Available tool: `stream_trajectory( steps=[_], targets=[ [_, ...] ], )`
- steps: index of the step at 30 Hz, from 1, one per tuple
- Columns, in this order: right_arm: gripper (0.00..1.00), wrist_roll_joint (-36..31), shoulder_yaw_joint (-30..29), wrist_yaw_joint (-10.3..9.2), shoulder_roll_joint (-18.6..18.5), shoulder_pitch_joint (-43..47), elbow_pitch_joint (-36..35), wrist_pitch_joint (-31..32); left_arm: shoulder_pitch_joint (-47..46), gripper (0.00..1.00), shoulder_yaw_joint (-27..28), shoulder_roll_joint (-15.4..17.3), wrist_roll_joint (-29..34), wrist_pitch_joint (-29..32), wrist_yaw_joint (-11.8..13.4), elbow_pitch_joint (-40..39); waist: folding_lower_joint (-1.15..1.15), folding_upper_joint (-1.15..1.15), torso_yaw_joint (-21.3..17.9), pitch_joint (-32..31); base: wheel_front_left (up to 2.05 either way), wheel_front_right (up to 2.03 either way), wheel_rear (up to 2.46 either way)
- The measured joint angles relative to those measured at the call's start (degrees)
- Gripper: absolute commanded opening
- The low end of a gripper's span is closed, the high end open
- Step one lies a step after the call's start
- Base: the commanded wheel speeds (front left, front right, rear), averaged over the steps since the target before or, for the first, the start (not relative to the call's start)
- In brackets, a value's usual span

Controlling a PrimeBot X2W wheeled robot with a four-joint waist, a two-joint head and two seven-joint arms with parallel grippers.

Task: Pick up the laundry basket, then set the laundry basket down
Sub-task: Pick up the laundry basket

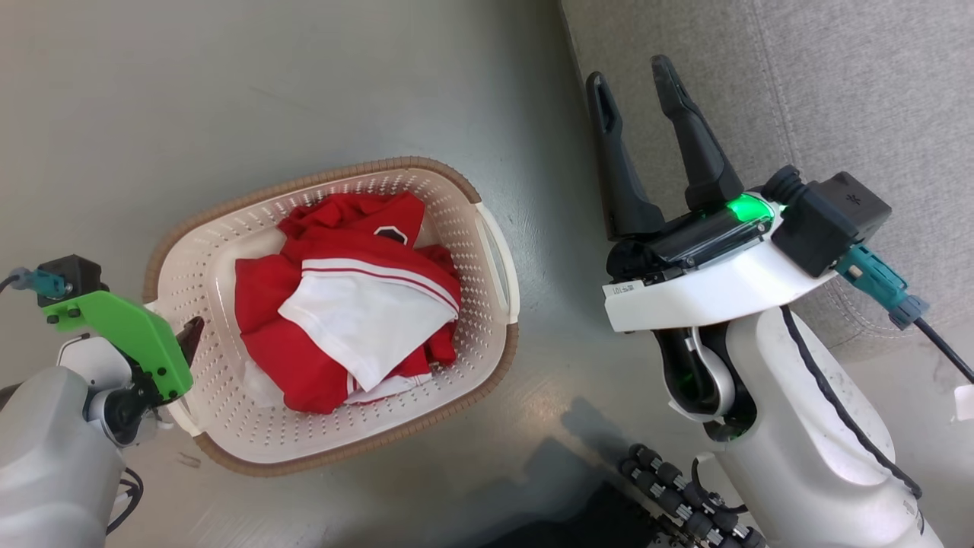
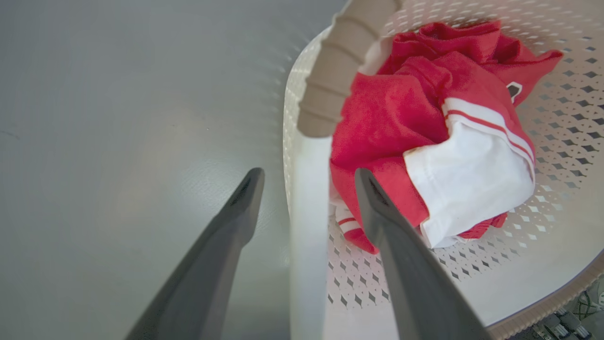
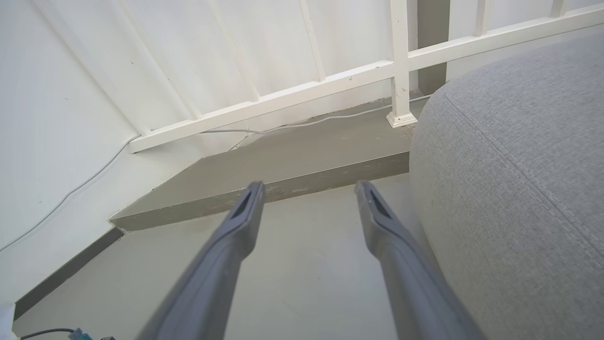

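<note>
Cream, brown-rimmed basket (image 1: 456,217) of clothes (image 1: 304,342).
My left gripper (image 2: 309,174) gapes astride its handle (image 2: 306,222), maybe touching; right gripper (image 1: 628,68) gapes empty.

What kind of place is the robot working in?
Probably a home living area: a grey fabric sofa, a laundry basket of red and white clothes on the floor, and a white railing.

Laundry basket (image 1: 304,430) floor mostly under clothes (image 1: 342,304)

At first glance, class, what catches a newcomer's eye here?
The crumpled red-and-white garment heaped in the cream perforated plastic laundry basket on the grey floor. Then the left gripper, open astride the basket's white side handle, and the right gripper, open beside a grey fabric sofa.
</note>
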Motion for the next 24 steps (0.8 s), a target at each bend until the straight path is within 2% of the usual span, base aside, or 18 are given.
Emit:
stream_trajectory(
  steps=[13,20,24],
  targets=[
    [1.00,1.9,-0.3,-0.01,0.0,0.0,2.2,0.0,1.1,1.00,0.0,-0.1,0.1,-4.0,-0.5,1.2,0.00,0.00,0.2,-5.1,0.00,0.00,0.00],
    [1.00,1.9,-1.2,-0.01,0.0,0.4,4.3,0.0,3.5,1.00,0.9,-2.5,-2.3,-6.6,-0.5,0.6,0.00,0.00,0.7,-9.0,0.00,0.00,0.00],
    [1.00,1.6,-1.6,-0.01,0.0,0.6,5.7,0.0,4.2,1.00,1.0,-2.9,-2.8,-9.8,-0.6,-2.6,0.00,0.00,1.3,-11.4,0.00,0.00,0.00]
  ],
)
